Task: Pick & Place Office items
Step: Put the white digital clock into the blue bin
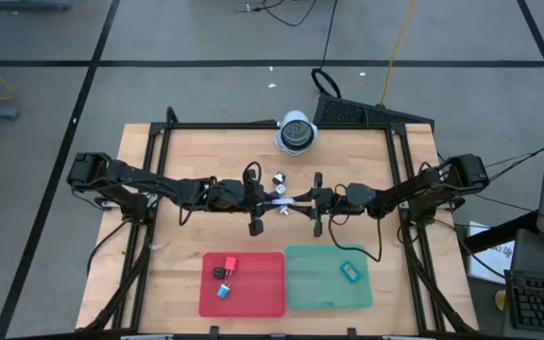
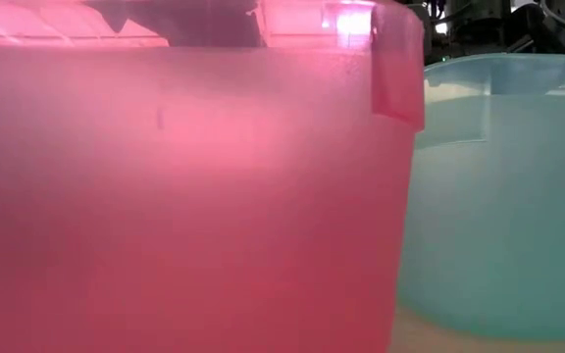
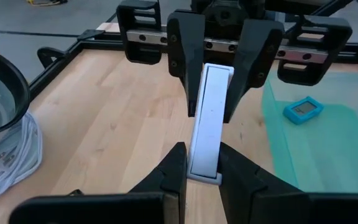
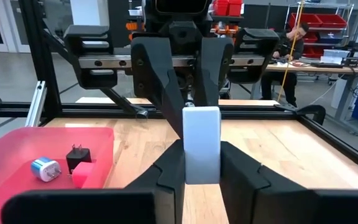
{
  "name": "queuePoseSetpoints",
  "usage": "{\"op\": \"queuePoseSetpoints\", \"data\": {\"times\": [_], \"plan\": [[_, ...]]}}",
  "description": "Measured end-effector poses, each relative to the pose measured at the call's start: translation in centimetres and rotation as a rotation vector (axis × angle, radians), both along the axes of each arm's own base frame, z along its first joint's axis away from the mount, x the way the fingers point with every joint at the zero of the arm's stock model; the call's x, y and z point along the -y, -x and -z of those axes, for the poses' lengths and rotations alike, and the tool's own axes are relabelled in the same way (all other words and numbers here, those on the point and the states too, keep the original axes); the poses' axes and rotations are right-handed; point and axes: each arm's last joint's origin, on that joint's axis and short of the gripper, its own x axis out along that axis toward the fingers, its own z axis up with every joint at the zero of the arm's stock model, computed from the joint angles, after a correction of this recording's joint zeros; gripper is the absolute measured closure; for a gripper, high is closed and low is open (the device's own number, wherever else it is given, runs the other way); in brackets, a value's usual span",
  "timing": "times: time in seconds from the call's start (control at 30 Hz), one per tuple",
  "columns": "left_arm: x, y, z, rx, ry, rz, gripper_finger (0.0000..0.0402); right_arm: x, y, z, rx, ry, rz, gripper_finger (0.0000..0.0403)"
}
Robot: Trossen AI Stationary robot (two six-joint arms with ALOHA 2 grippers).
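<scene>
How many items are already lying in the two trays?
4. Three in the red tray: a red piece, a black piece and a blue piece. One teal piece in the green tray. Tray walls could hide more in the low view.

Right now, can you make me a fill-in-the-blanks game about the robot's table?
1. Both tools grip the same long ____ bar.
2. The teal piece lies in the ____ tray.
3. The red tray holds ____ small pieces.
4. The left tool and right tool meet above the table's ____.

Missing words: white; green; three; middle
</scene>
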Motion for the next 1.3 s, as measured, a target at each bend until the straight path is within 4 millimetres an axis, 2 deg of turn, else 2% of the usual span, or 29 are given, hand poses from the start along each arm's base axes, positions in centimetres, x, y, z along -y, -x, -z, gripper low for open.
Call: {"op": "queuePoseSetpoints", "data": {"times": [0.1,0.3,0.5,0.83,1.0,1.17,1.3], "plan": [[0.0,0.0,0.0,0.001,0.009,-0.004,0.0332,0.0,0.0,0.0,0.002,0.002,-0.001,0.0338],[0.1,0.1,-0.1,0.004,0.019,-0.005,0.0285,0.0,0.0,0.0,-0.001,0.000,-0.006,0.0342],[-0.1,1.6,-1.9,0.005,0.019,-0.006,0.0251,0.0,0.0,0.0,-0.008,0.001,-0.007,0.0343],[-0.4,7.8,-5.6,-0.048,-0.014,0.028,0.0214,0.0,0.1,0.2,-0.032,0.004,-0.007,0.0345],[-0.6,11.2,-4.7,-0.025,-0.031,0.048,0.0200,0.0,0.1,0.2,-0.032,0.004,-0.007,0.0342],[-1.1,14.7,-2.5,0.007,-0.001,-0.012,0.0190,0.0,0.4,-0.2,-0.047,0.004,-0.008,0.0345],[-1.4,17.1,-1.0,0.111,0.028,-0.029,0.0188,0.0,1.2,-0.8,-0.054,0.002,-0.008,0.0344]]}}
